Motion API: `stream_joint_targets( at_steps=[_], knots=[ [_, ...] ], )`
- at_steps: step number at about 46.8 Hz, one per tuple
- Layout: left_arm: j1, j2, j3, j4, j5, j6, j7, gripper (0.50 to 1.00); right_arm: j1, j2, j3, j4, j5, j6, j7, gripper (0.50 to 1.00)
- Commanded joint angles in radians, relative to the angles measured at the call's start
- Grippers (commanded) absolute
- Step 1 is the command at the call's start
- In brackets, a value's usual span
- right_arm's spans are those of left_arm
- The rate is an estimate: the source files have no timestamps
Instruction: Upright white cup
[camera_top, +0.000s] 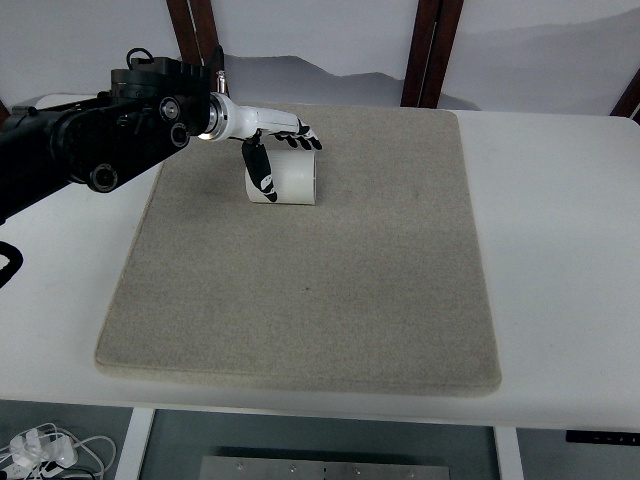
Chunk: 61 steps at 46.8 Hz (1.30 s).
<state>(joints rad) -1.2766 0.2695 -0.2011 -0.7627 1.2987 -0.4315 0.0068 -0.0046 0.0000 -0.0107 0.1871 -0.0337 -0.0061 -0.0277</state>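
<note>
While cup (290, 177) lies sideways on mat (300, 290) | left hand (268, 140) above it | fingers (300, 141) spread

Matt white cup (289, 177), rough grey felt-like mat (310, 270), smooth white table (560, 250), glossy robot hand (272, 140)

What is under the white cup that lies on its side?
The white cup rests on the beige mat, which lies on the white table. The left hand covers its top left part.
</note>
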Motion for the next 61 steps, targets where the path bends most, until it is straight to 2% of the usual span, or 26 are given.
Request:
stream_joint_targets(
  at_steps=[1,10,13,18,23,32,41,48,53,59,61],
  knots=[
    [0.005,-0.012,0.0,0.008,0.007,0.008,-0.001,0.975,0.0,0.0,0.0,0.0,0.0,0.0,0.0,0.952],
    [0.006,-0.027,0.0,0.03,0.011,0.01,-0.001,0.971,0.0,0.0,0.0,0.0,0.0,0.0,0.0,0.952],
    [0.006,-0.027,0.0,0.031,0.011,0.01,-0.001,0.943,0.0,0.0,0.0,0.0,0.0,0.0,0.0,0.952],
    [0.011,-0.027,0.0,0.031,0.011,0.01,0.001,0.936,0.0,0.0,0.0,0.0,0.0,0.0,0.0,0.952],
    [0.014,-0.027,0.0,0.031,0.011,0.01,0.009,0.902,0.0,0.0,0.0,0.0,0.0,0.0,0.0,0.952],
    [0.019,-0.032,0.0,0.031,0.022,0.01,0.013,0.876,0.0,0.0,0.0,0.0,0.0,0.0,0.0,0.952],
    [0.02,-0.033,0.0,0.031,0.039,0.011,0.015,0.78,0.0,0.0,0.0,0.0,0.0,0.0,0.0,0.952],
    [0.017,-0.032,-0.001,0.03,0.037,0.023,0.015,0.737,0.0,0.0,0.0,0.0,0.0,0.0,0.0,0.952],
    [0.013,-0.032,-0.001,0.029,0.028,0.025,0.015,0.624,0.0,0.0,0.0,0.0,0.0,0.0,0.0,0.952],
    [0.01,-0.029,-0.02,0.029,0.016,0.025,0.013,0.564,0.0,0.0,0.0,0.0,0.0,0.0,0.0,0.952],
    [0.008,-0.026,-0.024,0.029,0.013,0.027,0.006,0.557,0.0,0.0,0.0,0.0,0.0,0.0,0.0,0.952]
  ],
)
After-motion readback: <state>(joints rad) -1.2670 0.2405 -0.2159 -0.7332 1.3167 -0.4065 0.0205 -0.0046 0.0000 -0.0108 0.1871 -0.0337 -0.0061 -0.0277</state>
